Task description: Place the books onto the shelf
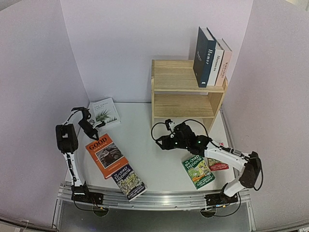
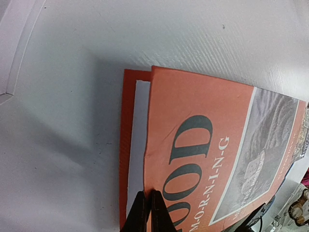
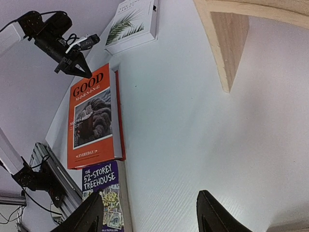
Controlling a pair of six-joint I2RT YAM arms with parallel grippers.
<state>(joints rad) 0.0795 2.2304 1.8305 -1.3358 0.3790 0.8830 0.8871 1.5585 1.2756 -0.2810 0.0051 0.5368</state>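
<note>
**Left pincer clamps the orange book's cover, left of the shelf**

From above, we see the shelf (image 1: 186, 92) at the back of the table (image 1: 154, 162). Three books stand on the right end of its top board: the navy book (image 1: 204, 55), a white book (image 1: 216, 62) and a pale pink book (image 1: 224, 60). The other five lie flat on the table. The palm-leaf book (image 1: 105, 112) is left of the shelf, and the orange book (image 1: 106, 154) is left of the shelf and nearer the arm bases. The blue paperback (image 1: 129, 181) is nearer the bases again. The green paperback (image 1: 198, 170) and red paperback (image 1: 218, 164) lie in front of the shelf's right half. The left gripper (image 1: 91, 131) sits at the orange book's far edge. The right gripper (image 1: 161, 141) hangs in front of the shelf's left post.

In the left wrist view, we find the left gripper (image 2: 147, 195) closed almost fully. The edge of the orange book's (image 2: 203, 145) front cover runs into the slit between its dark fingers (image 2: 140, 212). That cover is raised off the white pages.

In the right wrist view, the right gripper (image 3: 152, 217) is spread wide with only bare table between its fingers (image 3: 89, 215), so it holds nothing. The shelf (image 3: 227, 43) shows at upper right. Left of it lie the palm-leaf book (image 3: 130, 24), the orange book (image 3: 94, 116) and the blue paperback (image 3: 101, 193). The left gripper (image 3: 77, 67) is at the orange book's far corner.
</note>
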